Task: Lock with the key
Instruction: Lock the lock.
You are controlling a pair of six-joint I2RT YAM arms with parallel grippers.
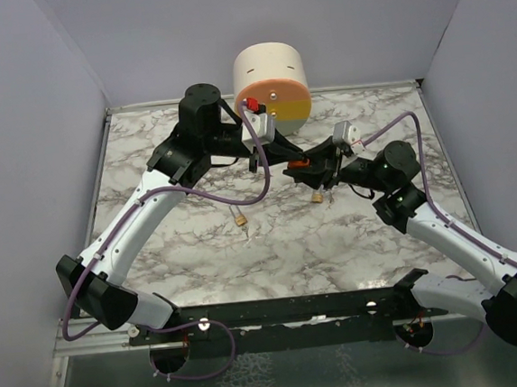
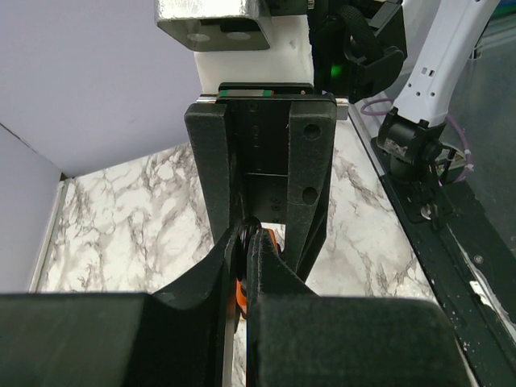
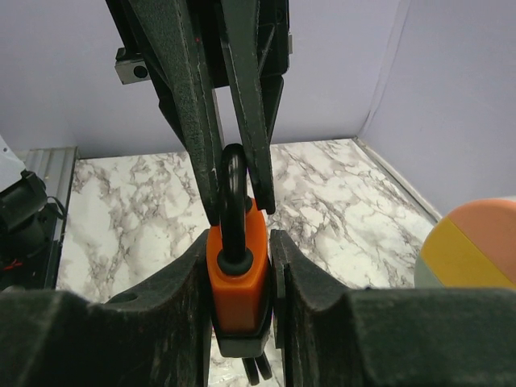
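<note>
Padlock (image 3: 236, 282) sits clamped in the right gripper (image 3: 238, 274), shackle (image 3: 234, 173) pinched just above by the left gripper (image 3: 239, 211). Only the top view shows a brass lock (image 1: 240, 219) below.

White arms (image 1: 132, 215), black joints (image 1: 204, 105), purple cables (image 1: 206, 197)

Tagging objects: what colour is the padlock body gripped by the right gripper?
The padlock body is orange; clearest in the right wrist view.

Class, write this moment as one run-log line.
left gripper: shut on shackle | right gripper: shut on orange padlock | padlock: held above marble table
</note>
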